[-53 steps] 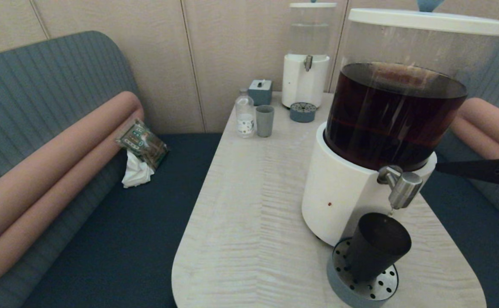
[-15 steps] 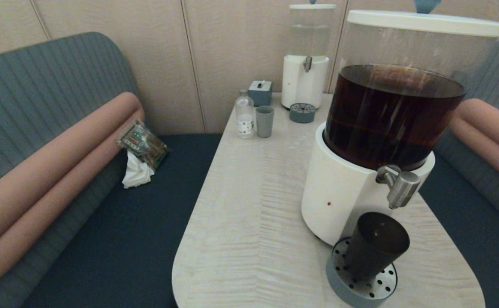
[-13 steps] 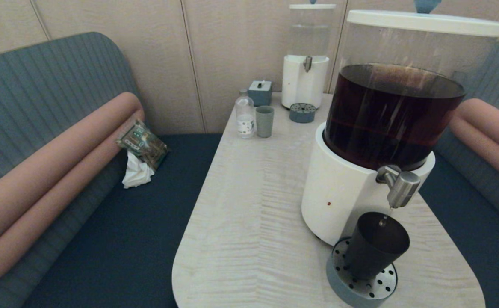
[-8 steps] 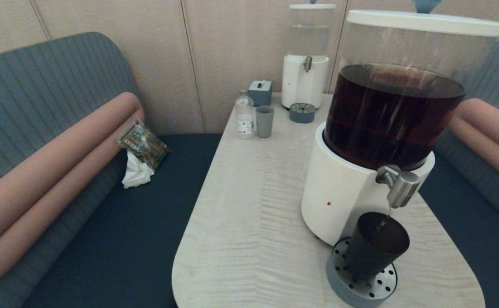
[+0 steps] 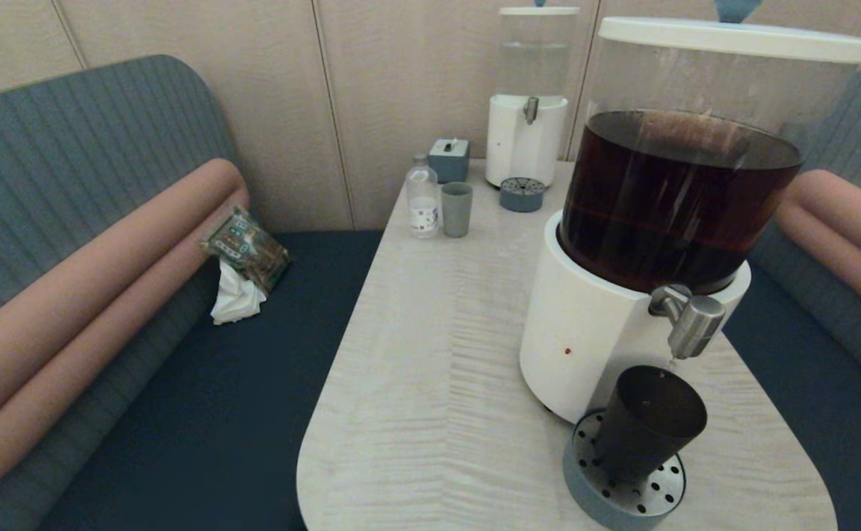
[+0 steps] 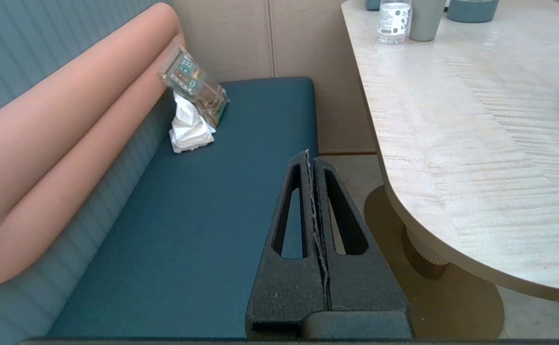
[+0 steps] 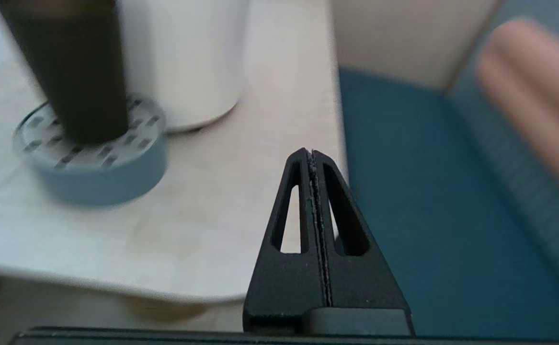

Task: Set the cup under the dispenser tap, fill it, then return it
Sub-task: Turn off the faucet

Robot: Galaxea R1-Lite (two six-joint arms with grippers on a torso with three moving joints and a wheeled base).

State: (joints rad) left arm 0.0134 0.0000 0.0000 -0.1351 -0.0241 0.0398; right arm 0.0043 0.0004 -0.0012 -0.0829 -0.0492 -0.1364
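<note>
Cup (image 5: 648, 424) on drip tray (image 5: 622, 498) at near right of table (image 5: 430, 369), directly below tap (image 5: 690, 322) to catch drips. Right end effector (image 7: 312, 155) closed, empty, off table's right edge; left end effector (image 6: 309, 158) closed, parked over bench (image 6: 202, 215).

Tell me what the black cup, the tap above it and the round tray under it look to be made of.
The cup: matte black, no shine, perhaps coated metal or plastic; cannot tell which. The dispenser tap: brushed steel, judging by its soft grey sheen. The drip tray: a silvery perforated top plate, likely metal, on a dull blue-grey base that looks like plastic.
</note>
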